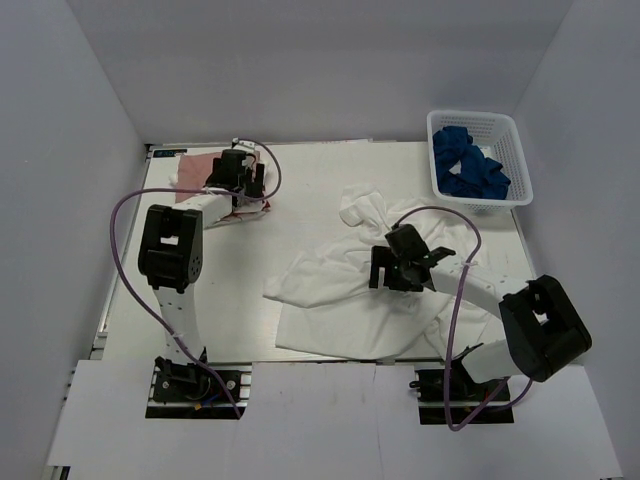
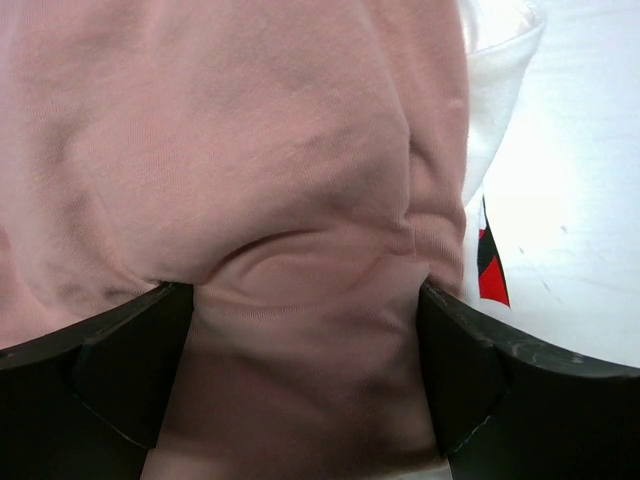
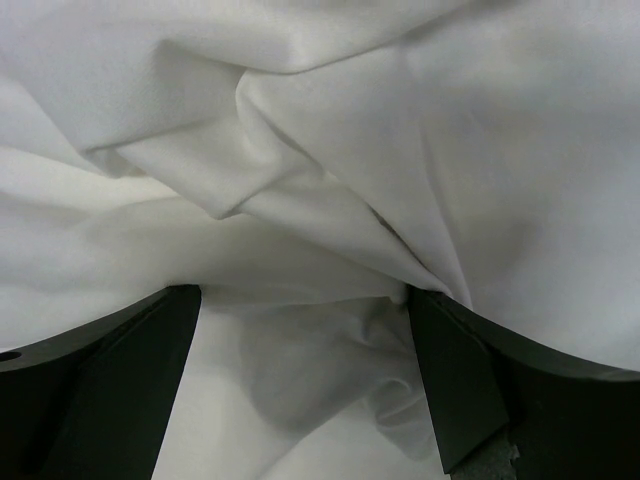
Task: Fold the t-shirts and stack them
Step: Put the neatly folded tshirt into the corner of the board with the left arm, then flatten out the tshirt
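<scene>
The dusty-pink t-shirt (image 1: 195,170) lies at the far left of the table, on top of the white-and-red printed t-shirt (image 1: 252,208). My left gripper (image 1: 240,178) is down on the pink shirt. In the left wrist view its jaws stand wide apart and open (image 2: 305,330), with pink cloth (image 2: 250,150) bulging between them and the printed shirt (image 2: 490,275) at the right. The large white t-shirt (image 1: 340,300) lies crumpled in the middle. My right gripper (image 1: 405,262) is over it, open (image 3: 305,340), with white folds (image 3: 400,120) between the jaws. The white shirt's lettering is hidden.
A white basket (image 1: 515,150) holding blue cloth (image 1: 468,165) stands at the far right corner. Bare white table (image 1: 320,190) lies between the two shirt piles. Grey walls close in the table on three sides.
</scene>
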Controlling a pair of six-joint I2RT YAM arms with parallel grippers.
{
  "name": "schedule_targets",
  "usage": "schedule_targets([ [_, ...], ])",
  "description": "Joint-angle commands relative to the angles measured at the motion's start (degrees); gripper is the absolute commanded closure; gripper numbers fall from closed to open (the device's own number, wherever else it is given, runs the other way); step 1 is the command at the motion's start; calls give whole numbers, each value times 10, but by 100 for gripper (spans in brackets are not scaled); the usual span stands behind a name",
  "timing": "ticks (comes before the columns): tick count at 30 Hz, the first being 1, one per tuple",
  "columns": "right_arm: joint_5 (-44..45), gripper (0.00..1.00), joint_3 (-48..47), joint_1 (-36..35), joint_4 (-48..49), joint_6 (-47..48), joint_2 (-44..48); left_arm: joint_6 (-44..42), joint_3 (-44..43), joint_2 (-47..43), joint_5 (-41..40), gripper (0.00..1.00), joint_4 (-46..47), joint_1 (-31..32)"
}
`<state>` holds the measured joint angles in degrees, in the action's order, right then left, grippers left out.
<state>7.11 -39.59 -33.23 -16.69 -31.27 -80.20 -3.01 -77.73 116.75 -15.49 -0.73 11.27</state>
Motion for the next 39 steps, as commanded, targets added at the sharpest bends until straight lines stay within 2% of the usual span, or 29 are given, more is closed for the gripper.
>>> schedule_targets([
  [1, -2, 10, -12, 10, 37, -5, -31, -101, -7, 64, 20, 1, -75, -42],
  [6, -6, 10, -37, 19, 13, -14, -36, -194, -67, 85, 34, 1, -83, -76],
  [10, -10, 10, -60, 26, 10, -15, -50, -226, -110, 108, 73, 1, -94, -100],
  [17, -32, 10, -98, 29, 17, -10, -79, -263, -181, 156, 85, 1, -97, -136],
  [21, -54, 10, -127, 27, 18, 29, -97, -269, -219, 178, 85, 1, -82, -143],
  [23, -58, 10, -141, 25, 10, 39, -101, -264, -256, 190, 85, 1, -109, -143],
  [25, -58, 10, -150, 24, 11, 52, -97, -264, -256, 190, 96, 1, -108, -143],
  [29, -65, 10, -153, 22, 28, 78, -67, -264, -241, 147, 90, 1, -100, -143],
  [34, -106, 10, -156, 22, 43, 113, -33, -191, -247, 40, 112, 1, -145, -131],
  [39, -82, 10, -111, 21, 82, 96, 28, -112, -225, -86, 240, 1, -196, -131],
])
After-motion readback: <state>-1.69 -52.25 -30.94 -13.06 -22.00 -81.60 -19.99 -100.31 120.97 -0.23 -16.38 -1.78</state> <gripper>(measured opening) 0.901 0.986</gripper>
